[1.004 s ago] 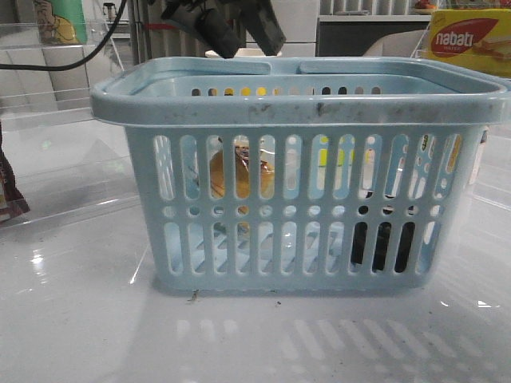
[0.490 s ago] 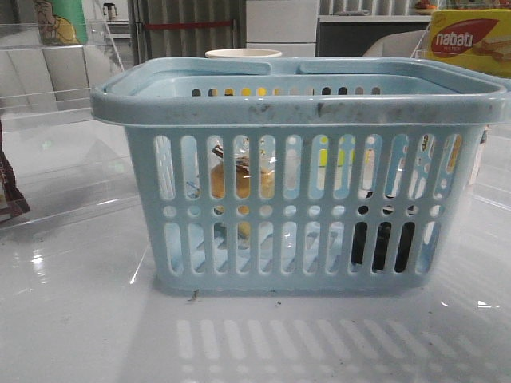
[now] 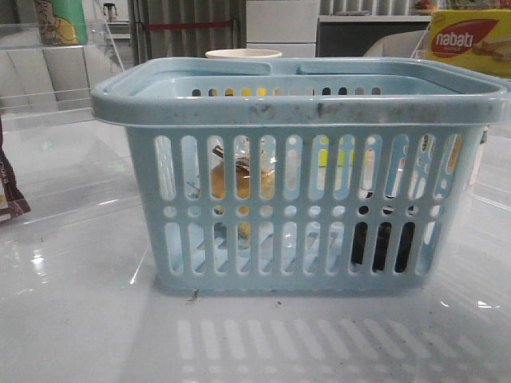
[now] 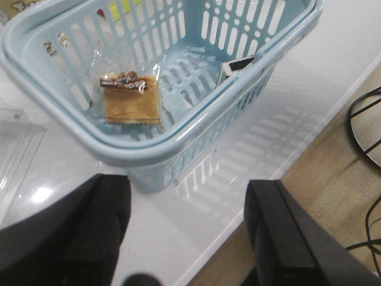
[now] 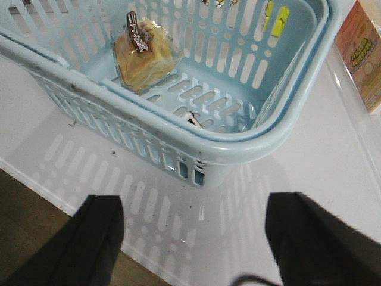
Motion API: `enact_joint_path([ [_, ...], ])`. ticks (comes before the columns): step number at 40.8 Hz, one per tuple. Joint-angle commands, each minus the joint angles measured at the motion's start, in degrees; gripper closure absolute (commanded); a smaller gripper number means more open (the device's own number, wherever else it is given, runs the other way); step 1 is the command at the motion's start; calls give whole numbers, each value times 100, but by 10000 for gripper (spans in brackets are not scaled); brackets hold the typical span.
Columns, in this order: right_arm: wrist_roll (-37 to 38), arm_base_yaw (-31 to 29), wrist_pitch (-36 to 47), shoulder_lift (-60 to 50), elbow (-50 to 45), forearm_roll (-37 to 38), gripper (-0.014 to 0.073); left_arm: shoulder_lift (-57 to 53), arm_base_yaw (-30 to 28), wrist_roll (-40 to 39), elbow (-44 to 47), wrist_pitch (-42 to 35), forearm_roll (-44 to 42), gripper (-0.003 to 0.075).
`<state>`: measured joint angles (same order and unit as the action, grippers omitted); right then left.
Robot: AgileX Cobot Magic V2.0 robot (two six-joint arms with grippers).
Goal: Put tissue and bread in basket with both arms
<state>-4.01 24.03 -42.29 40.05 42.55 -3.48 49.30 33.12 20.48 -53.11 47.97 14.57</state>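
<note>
The light-blue basket [image 3: 295, 108] stands in the middle of the table. The bread [image 3: 239, 179] lies inside it on the left, and the nearly black tissue pack [image 3: 383, 243] stands inside on the right; both show through the slots. In the left wrist view the bread [image 4: 132, 101] lies on the basket [image 4: 149, 149] floor, with the tissue [image 4: 238, 65] against the wall. My left gripper [image 4: 187, 229] is open and empty, off the basket's outside. My right gripper [image 5: 193, 235] is open and empty, also outside the basket [image 5: 238, 146]; the bread [image 5: 143, 53] shows there, while the tissue [image 5: 193, 119] is mostly hidden.
A yellow-and-red nabati box [image 3: 471, 40] stands at the back right. A dark snack packet [image 3: 8, 195] is at the far left by clear plastic trays [image 3: 56, 104]. A white cup [image 3: 243, 54] stands behind the basket. The table edge and wooden floor [image 4: 339, 173] lie close by.
A gripper that hung over the basket's back rim earlier has left the front view. The bread has settled slightly inside the basket.
</note>
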Motion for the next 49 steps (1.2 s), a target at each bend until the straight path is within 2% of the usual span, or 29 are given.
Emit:
enact_joint_path([
  [1, -29, -5, 321, -15, 149, 28, 1, -485, 40, -666, 191, -347, -506, 244],
  [5, -9, -17, 261, -15, 149, 28, 1, -875, 40, -1420, 460, -384, -1177, 244],
  [9, 56, -17, 95, -82, 149, 28, 1, -1134, 40, -1774, 607, -396, -1562, 244],
  [14, 56, -17, -224, -321, 149, 28, 1, -1211, 40, -1778, 695, -396, -1617, 244],
  [21, 46, -17, -259, -551, 149, 116, 10, -1145, 40, -1778, 698, -409, -1617, 253],
  [25, 46, -17, -339, -533, 149, 228, 96, -1137, 40, -1778, 698, -472, -1625, 316],
  [32, 46, -17, -393, -533, 149, 228, 353, -1137, 40, -1778, 698, -535, -1630, 469],
  [39, 46, -17, -393, -533, 149, 228, 532, -1137, 40, -1778, 698, -543, -1630, 598],
  [41, 46, -17, -388, -533, 149, 228, 539, -1137, 40, -1778, 698, -517, -1630, 630],
  [49, 46, -17, -410, -533, 149, 228, 536, -1137, 40, -1778, 698, -517, -1630, 628],
])
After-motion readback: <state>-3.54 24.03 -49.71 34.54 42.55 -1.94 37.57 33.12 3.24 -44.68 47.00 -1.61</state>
